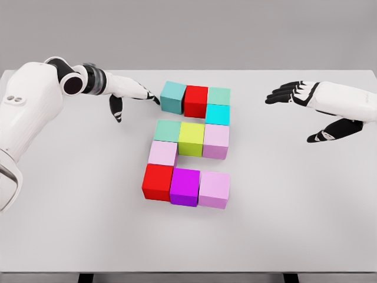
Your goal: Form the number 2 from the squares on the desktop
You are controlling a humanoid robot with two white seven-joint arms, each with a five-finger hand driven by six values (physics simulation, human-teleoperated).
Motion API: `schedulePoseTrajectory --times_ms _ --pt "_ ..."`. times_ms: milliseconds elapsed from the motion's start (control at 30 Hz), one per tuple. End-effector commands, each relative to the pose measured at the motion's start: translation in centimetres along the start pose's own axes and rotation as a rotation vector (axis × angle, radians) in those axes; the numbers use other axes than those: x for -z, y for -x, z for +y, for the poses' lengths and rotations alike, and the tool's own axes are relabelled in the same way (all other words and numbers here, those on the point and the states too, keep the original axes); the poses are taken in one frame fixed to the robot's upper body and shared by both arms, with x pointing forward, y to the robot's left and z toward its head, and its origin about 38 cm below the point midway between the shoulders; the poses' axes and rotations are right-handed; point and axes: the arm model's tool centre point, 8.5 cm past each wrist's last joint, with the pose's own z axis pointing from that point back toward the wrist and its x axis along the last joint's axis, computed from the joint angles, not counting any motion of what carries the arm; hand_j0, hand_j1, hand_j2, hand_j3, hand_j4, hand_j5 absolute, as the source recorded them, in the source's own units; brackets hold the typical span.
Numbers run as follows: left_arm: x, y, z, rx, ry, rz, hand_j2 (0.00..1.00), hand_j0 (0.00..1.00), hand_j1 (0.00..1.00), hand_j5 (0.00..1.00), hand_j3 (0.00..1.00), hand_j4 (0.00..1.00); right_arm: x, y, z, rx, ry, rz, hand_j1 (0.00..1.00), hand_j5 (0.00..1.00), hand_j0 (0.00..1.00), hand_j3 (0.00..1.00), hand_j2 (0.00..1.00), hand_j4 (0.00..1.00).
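Observation:
Coloured cubes lie on the white table (70, 224) in the shape of a 2. The top row holds a teal cube (173, 96), a red cube (196, 100) and a pale green cube (219, 96), with a cyan cube (217, 114) below the last. The middle row is a green cube (167, 130), a yellow-green cube (191, 138) and a pink cube (216, 140). A pale pink cube (162, 152) sits under the green one. Along the bottom stand a red cube (157, 181), a magenta cube (184, 186) and a pink cube (214, 189). My left hand (136, 94) is open, fingertips touching the teal cube's left side. The right hand (306, 109) hovers open at the right, apart from the cubes.
The table's far edge runs behind the cubes, and its front edge shows along the bottom of the view. A plain grey wall stands behind.

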Motion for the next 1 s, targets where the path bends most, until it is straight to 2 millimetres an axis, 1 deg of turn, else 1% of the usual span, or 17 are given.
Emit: schedulePoseTrajectory --times_ms 0,367,433,600,967 --pt "-0.05 0.02 0.09 -0.005 -0.006 0.0 1.0 1.0 1.0 1.0 1.0 1.0 -0.05 0.01 -0.08 0.006 0.005 0.0 1.0 1.0 1.0 1.0 1.0 1.0" --pt "0.1 -0.27 0.04 0.001 -0.007 -0.008 1.0 1.0 1.0 1.0 1.0 1.0 0.06 -0.01 -0.06 0.007 0.006 -0.003 1.0 1.0 1.0 1.0 1.0 1.0" --pt "0.1 -0.27 0.04 0.001 -0.007 -0.008 1.0 1.0 1.0 1.0 1.0 1.0 -0.34 0.02 -0.26 0.0 0.002 0.007 1.0 1.0 1.0 1.0 1.0 1.0" --pt "0.1 -0.27 0.04 0.001 -0.007 -0.008 1.0 1.0 1.0 1.0 1.0 1.0 0.03 -0.07 -0.02 0.006 0.005 -0.003 1.0 1.0 1.0 1.0 1.0 1.0" --pt "0.12 -0.31 0.03 -0.001 -0.009 -0.01 1.0 1.0 1.0 1.0 1.0 1.0 -0.08 -0.12 -0.29 0.0 0.009 -0.002 1.0 1.0 1.0 1.0 1.0 1.0"
